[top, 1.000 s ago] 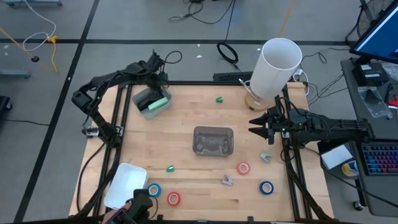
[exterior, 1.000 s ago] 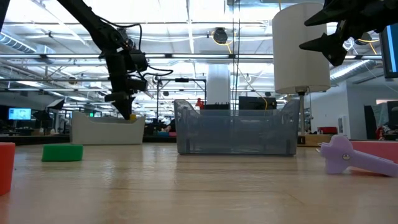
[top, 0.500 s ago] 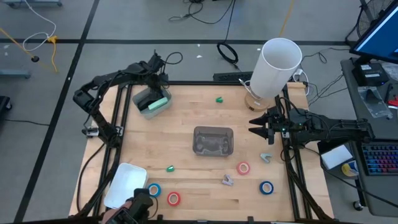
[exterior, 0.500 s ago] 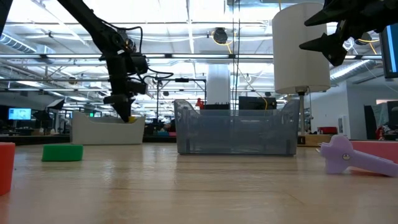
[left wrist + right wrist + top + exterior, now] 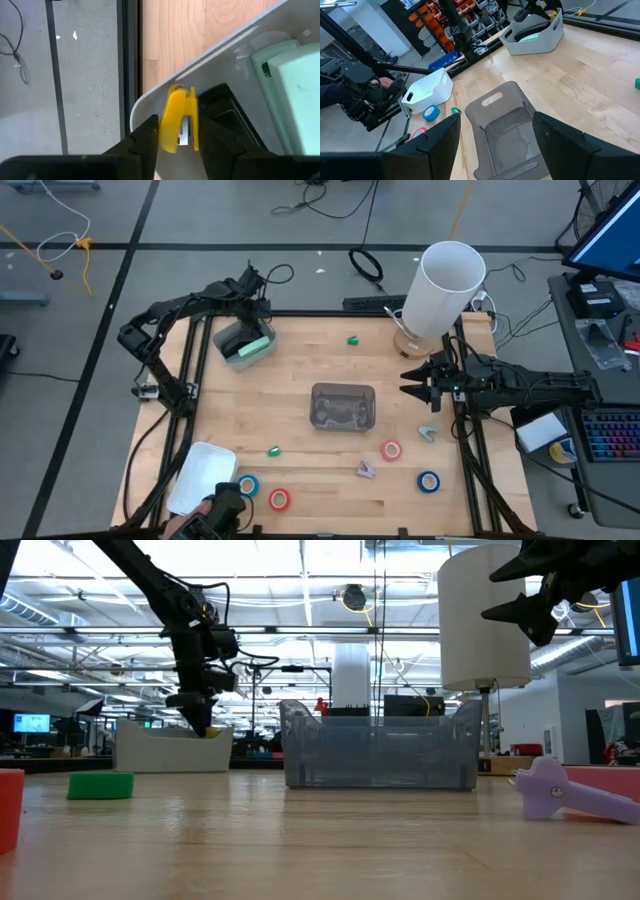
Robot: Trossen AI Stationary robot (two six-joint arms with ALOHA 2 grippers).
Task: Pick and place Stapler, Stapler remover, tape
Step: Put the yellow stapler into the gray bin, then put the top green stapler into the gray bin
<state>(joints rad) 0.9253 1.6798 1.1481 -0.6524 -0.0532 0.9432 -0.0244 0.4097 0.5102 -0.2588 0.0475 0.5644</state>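
My left gripper [image 5: 177, 137] hovers over the white bin [image 5: 232, 355] at the table's far left, shut on a yellow staple remover [image 5: 177, 117]. The mint-green stapler [image 5: 295, 85] lies inside that bin beside a black object [image 5: 225, 105]; the high view shows the stapler [image 5: 256, 345] too. Two red tape rolls [image 5: 391, 450] [image 5: 279, 499] and two blue ones [image 5: 429, 481] [image 5: 247, 485] lie flat on the near part of the table. My right gripper [image 5: 415, 385] waits open above the right edge, touching nothing. My left gripper pinches the yellow staple remover by its two flat sides [image 5: 170, 125] between the two fingers [image 5: 145, 137]. The fingers point down from above. The remover is down at the bin's rim, as its yellow tip [image 5: 210, 730] shows in the low view.
A clear grey container [image 5: 343, 406] stands mid-table. A second white bin [image 5: 203, 476] sits near left, and a tall white cylinder [image 5: 448, 285] stands far right. Small green pieces [image 5: 352, 339] [image 5: 273, 451], a purple piece [image 5: 366, 470] and a pale piece [image 5: 427, 432] lie about.
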